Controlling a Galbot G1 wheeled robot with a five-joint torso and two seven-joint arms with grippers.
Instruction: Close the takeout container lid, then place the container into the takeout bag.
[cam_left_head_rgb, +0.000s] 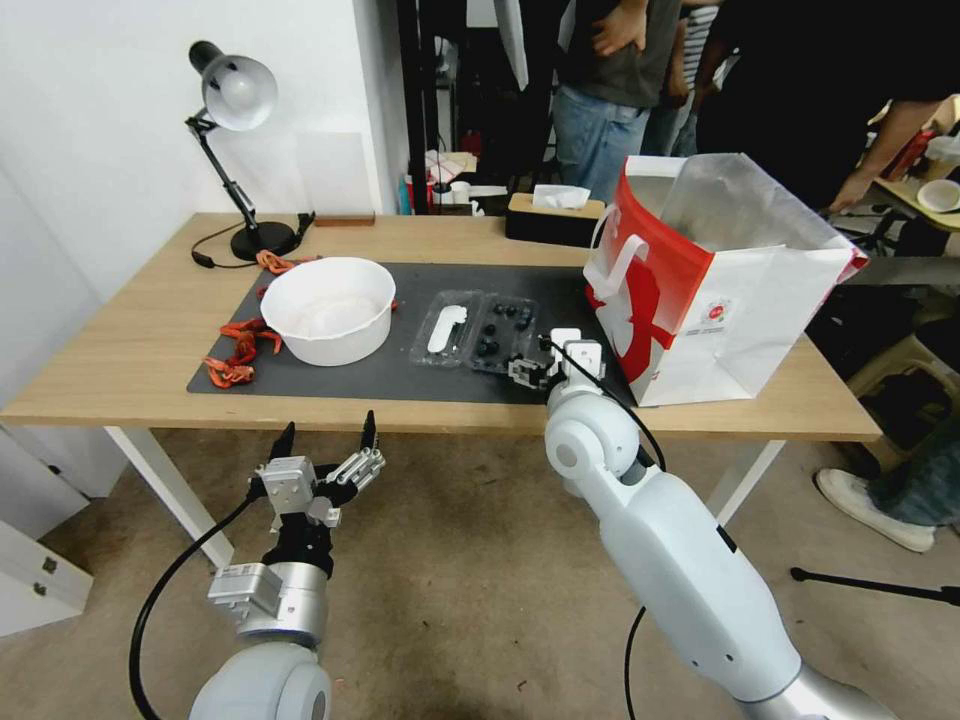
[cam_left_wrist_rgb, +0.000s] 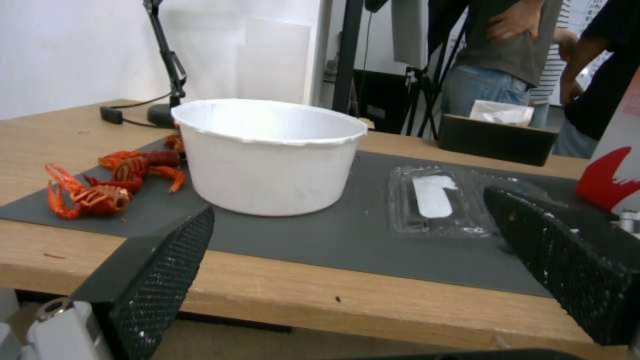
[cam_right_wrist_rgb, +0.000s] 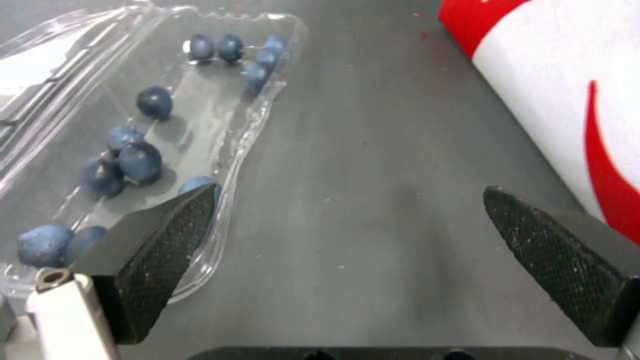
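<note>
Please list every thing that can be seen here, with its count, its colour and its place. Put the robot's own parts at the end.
takeout container: one, clear, blueberries inside, open on the mat
lid: one, clear with white label, flat beside the bowl
takeout bag: one, red and white, table's right end
bowl: one, white, on the mat
crayfish: several, red, left of the bowl
mat: one, dark grey, on the table
lamp: one, black, back left
tissue box: one, dark, table's rear
left hand: open, before the table edge
right hand: open, beside the container

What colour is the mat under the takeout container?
Dark grey mat, clearest in the head view, under the takeout container.
</note>
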